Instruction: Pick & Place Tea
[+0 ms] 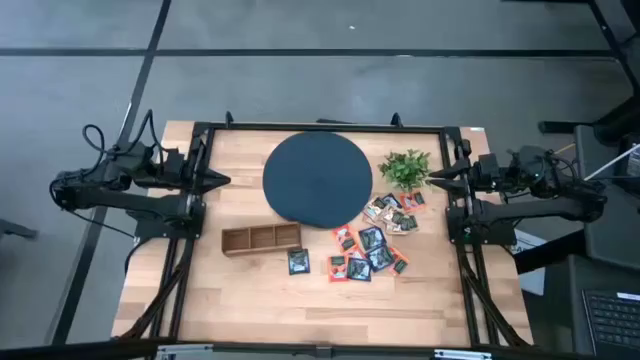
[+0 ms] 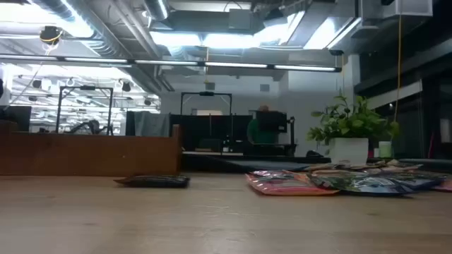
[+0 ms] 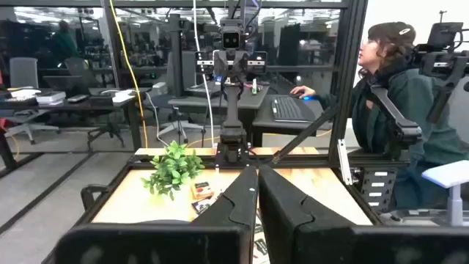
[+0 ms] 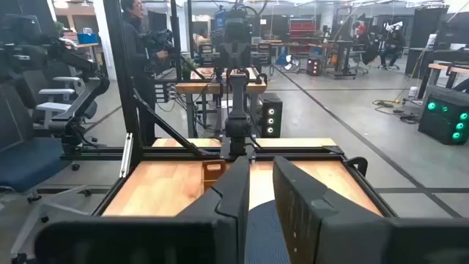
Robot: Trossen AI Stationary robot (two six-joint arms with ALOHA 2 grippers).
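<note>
1. High view: tea sachets [image 1: 372, 243] scattered on the table [image 1: 250, 290] between the round dark disc [image 1: 317, 178] and the right arm, near a small plant [image 1: 406, 167]; a wooden compartment tray [image 1: 261, 239] lies to their left. Left end effector [image 1: 222, 181] and right end effector [image 1: 434, 177] parked at the table's sides.
2. Low view: sachets [image 2: 339, 180] flat on the table.
3. Left wrist view: left end effector [image 3: 258, 192] pressed together, holding nothing.
4. Right wrist view: right end effector [image 4: 261, 189] slightly spread, holding nothing.
</note>
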